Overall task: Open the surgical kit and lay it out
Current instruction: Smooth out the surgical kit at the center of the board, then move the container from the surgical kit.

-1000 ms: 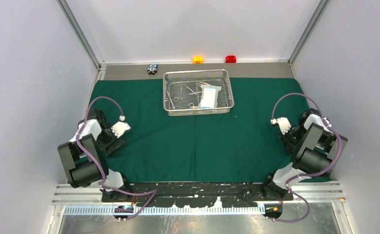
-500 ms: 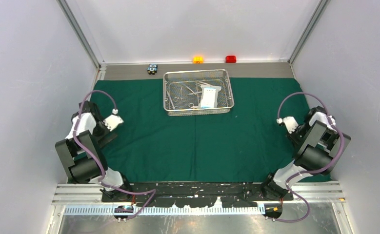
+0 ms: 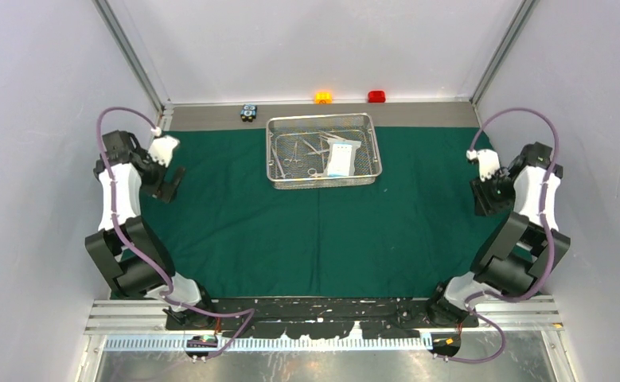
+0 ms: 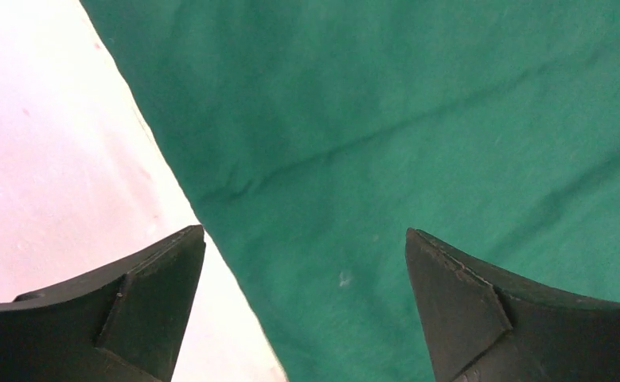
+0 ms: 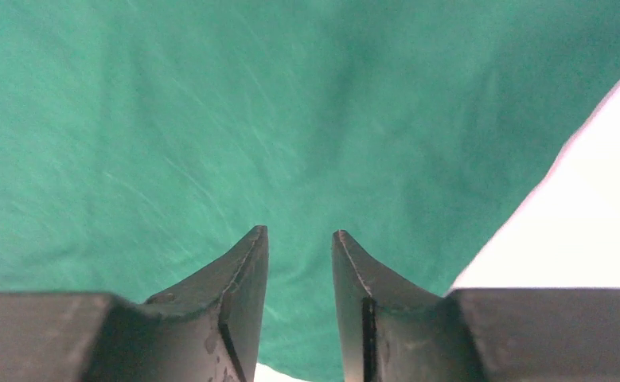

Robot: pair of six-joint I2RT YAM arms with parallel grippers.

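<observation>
Left pincer (image 4: 304,232) first: jaws spread wide, nothing between them. On the left wrist feed the cloth (image 4: 418,119) edge runs slantwise right through the gap. One finger (image 4: 143,294) sits over bare white table (image 4: 52,159), the other over green. From above, I have that pincer (image 3: 167,181) at the cloth's left edge, near the far left corner. The tips don't touch the fabric.

Right pincer (image 5: 299,233) now: only a narrow gap between the tips, and nothing in it, just green cloth (image 5: 211,119) underneath. A wedge of white table (image 5: 577,215) shows off to the right, so I'm close to the edge there. The top view puts this pincer (image 3: 485,199) at the cloth's right edge, towards the far side.

Moving outward: the cloth (image 3: 314,231) lies spread flat, with a fold line running from the near edge towards the tray (image 3: 322,184). The tray sits at the far middle, well apart from both pincers, and its far end reaches onto the bare grey strip behind the cloth. Inside, the white-blue packet (image 3: 340,157) lies in the right half. The steel tools (image 3: 297,153) lie in the left half, too small for me to sort out. Behind the tray, along the back wall: a black-blue block (image 3: 248,111), an orange block (image 3: 322,97), a red block (image 3: 376,96).
</observation>
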